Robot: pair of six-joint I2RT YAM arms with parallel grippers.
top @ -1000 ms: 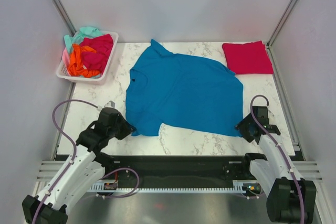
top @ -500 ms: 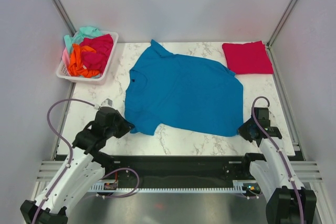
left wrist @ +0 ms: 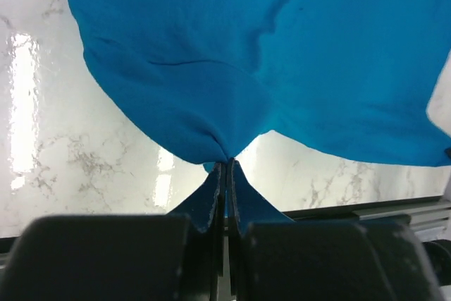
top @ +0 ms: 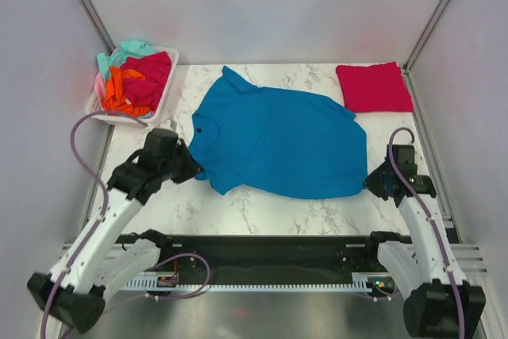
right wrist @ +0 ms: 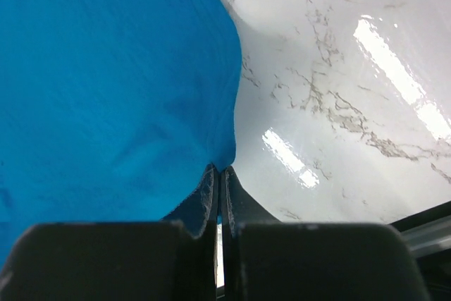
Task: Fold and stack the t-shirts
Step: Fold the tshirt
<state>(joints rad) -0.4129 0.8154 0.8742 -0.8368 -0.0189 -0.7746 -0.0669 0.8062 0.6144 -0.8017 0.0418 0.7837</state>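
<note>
We see our left gripper [left wrist: 225,165] pinched tight on the near-left edge of the teal-blue t-shirt [top: 278,140], and our right gripper [right wrist: 219,170] clamped on its near-right corner (both jaws fully closed). The shirt lies spread across the marble table [top: 262,212], with a folded crimson t-shirt [top: 373,86] at the far right.

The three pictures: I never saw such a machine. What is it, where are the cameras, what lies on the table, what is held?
Two robot arms stand at the near edge of a marble table. The wide picture comes from a camera above and behind them; each close picture comes from a camera on one wrist. A teal-blue t-shirt lies spread in the middle, a folded red t-shirt at the far right, a white basket of other t-shirts at the far left. The left gripper and the right gripper each pinch a near corner of it.
</note>
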